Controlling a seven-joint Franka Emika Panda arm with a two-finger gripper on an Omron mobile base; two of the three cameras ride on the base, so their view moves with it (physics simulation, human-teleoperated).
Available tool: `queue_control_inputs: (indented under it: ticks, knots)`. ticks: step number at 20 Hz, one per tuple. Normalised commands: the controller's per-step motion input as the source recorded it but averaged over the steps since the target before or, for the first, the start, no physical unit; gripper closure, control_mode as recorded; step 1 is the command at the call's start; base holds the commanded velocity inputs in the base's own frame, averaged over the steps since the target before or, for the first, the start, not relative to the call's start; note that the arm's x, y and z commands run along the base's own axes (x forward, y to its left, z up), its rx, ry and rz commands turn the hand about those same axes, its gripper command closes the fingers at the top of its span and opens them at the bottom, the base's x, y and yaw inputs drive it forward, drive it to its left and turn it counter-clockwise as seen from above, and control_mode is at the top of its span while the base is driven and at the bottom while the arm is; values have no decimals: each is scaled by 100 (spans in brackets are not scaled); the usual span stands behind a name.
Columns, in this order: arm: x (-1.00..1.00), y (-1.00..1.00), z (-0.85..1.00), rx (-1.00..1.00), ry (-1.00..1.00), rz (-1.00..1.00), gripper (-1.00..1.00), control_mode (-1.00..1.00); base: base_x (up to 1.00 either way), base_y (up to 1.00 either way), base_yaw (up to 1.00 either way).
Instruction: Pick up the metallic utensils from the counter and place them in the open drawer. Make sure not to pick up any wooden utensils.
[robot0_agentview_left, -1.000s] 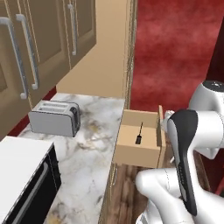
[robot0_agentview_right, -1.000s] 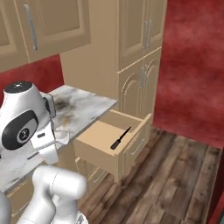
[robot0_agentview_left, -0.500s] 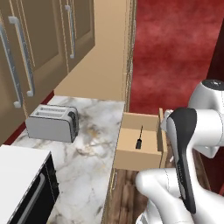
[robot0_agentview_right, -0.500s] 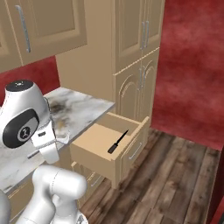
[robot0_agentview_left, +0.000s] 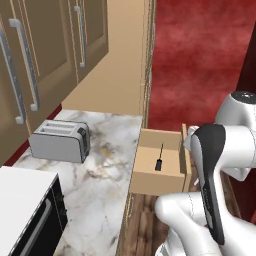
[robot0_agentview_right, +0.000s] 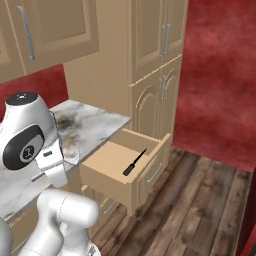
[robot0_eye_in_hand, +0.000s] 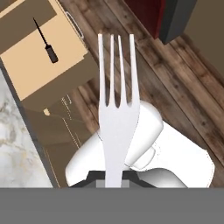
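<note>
My gripper (robot0_eye_in_hand: 114, 176) is shut on a pale silvery fork (robot0_eye_in_hand: 116, 109), whose tines point away from the hand over the wooden floor. The open drawer (robot0_eye_in_hand: 65, 48) lies up and to the left of the fork in the hand view. A black-handled knife (robot0_eye_in_hand: 46, 41) rests inside it. From the base cameras the same knife (robot0_agentview_left: 159, 159) (robot0_agentview_right: 135, 162) lies on the floor of the tan drawer (robot0_agentview_left: 155, 179) (robot0_agentview_right: 107, 181), which juts out beside the marble counter (robot0_agentview_left: 100, 175) (robot0_agentview_right: 95, 122). No wooden utensils are in sight.
A silver toaster (robot0_agentview_left: 60, 141) stands on the counter near the wall. A black oven front (robot0_agentview_left: 30, 225) sits at the lower left. Tall tan cabinets (robot0_agentview_right: 160, 75) with handled doors rise behind the drawer. Brown plank floor (robot0_agentview_right: 200, 200) spreads to the right.
Both base pictures have shifted slightly, so the base has moved a little. The knife stays in the drawer, and the arm holds much the same pose.
</note>
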Motion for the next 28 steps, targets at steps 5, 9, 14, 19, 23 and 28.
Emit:
queue_control_inputs:
  ticks: [5,9,14,19,23,28]
  knots:
    - [28,-1,0,0,2,2,100,-100,18,0,0]
    - [95,-4,0,0,4,13,100,-100,0,0,0]
    - [100,-6,-8,1,22,7,100,-100,0,0,0]
    - [100,-6,-53,0,9,8,100,-100,0,0,0]
    - [100,-1,-91,0,0,14,100,-100,0,0,0]
    - [90,-21,-98,0,0,13,100,-100,0,0,0]
